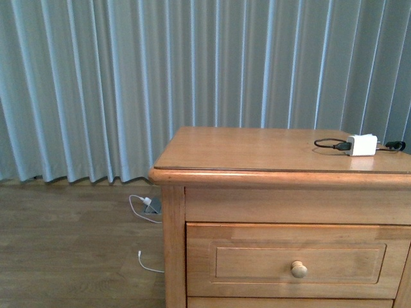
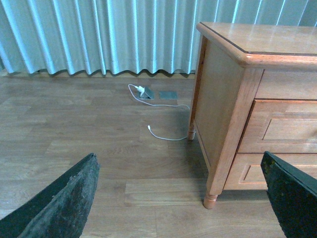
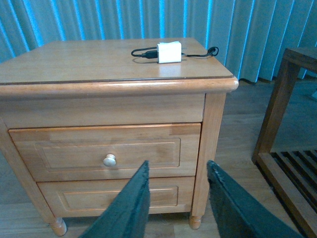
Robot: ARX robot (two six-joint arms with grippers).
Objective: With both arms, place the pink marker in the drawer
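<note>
Currently the pink marker appears in none of the three views, so its long axis and its bearing from either set of jaws cannot be stated. Working from left to right: the left gripper (image 2: 181,198) hangs over bare floor (image 2: 74,129) beside the cabinet's (image 2: 220,94) left flank, jaws spread wide and holding nothing, with a white cable (image 2: 166,136) lying on the boards ahead of it. The drawer (image 1: 298,260) is fully shut, its front flush with the frame, and its round knob (image 1: 299,269) sits at the panel's centre. The right gripper (image 3: 176,203) faces the cabinet front, jaws parted to a moderate gap and empty; in its wrist view the knob (image 3: 109,160) shows to one side of the line between the jaws rather than on it. The right arm is judged the nearer to the knob, so opening the drawer probably falls to it after a sideways correction. On the cabinet top, toward its right end, rests a white charger (image 1: 362,145) with a black lead (image 1: 329,144); it is not the target. Further right stands a dark wooden rack (image 3: 287,114).
</note>
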